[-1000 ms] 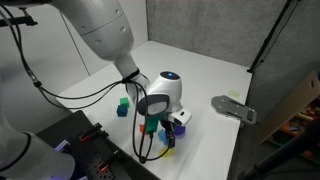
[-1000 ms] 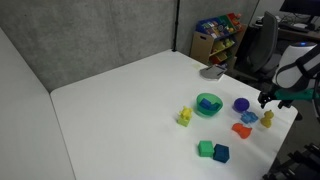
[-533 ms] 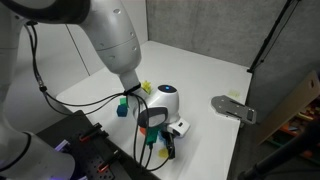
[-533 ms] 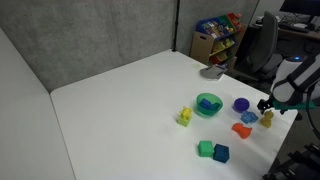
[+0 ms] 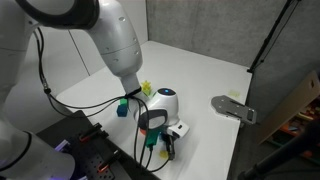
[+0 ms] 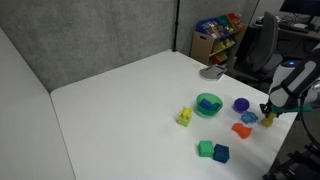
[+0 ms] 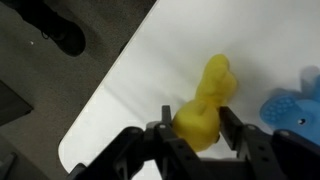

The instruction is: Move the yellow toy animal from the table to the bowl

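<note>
Gripper (image 7: 195, 126) part-open, jaws straddling the yellow toy animal (image 7: 210, 90); pad contact unclear. I should close gently, centred on it, then lift toward the bowl (image 6: 200, 108).

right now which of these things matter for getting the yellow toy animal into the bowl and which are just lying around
Part of the job: yellow toy animal; green bowl; gripper, a finger on either side of the toy.

Just lying about: light blue toy; purple round object; orange toy; green block; blue block; pale yellow figure.
</note>
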`<action>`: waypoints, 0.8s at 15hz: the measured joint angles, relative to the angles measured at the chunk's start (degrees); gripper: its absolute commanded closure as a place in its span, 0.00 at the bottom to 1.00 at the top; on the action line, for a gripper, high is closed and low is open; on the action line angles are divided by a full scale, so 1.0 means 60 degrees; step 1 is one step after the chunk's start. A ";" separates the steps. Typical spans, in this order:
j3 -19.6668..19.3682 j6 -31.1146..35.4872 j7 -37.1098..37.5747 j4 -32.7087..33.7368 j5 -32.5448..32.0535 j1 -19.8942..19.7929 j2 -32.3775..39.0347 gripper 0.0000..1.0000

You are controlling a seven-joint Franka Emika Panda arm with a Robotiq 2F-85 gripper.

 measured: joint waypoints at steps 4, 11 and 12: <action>-0.0337 -0.0023 0.0070 0.0027 0.0003 0.0410 -0.0105 0.84; -0.0732 -0.1372 0.0082 0.0322 -0.0018 0.0773 -0.1434 0.84; -0.0719 -0.1643 0.0120 0.0455 -0.0042 0.0786 -0.1655 0.84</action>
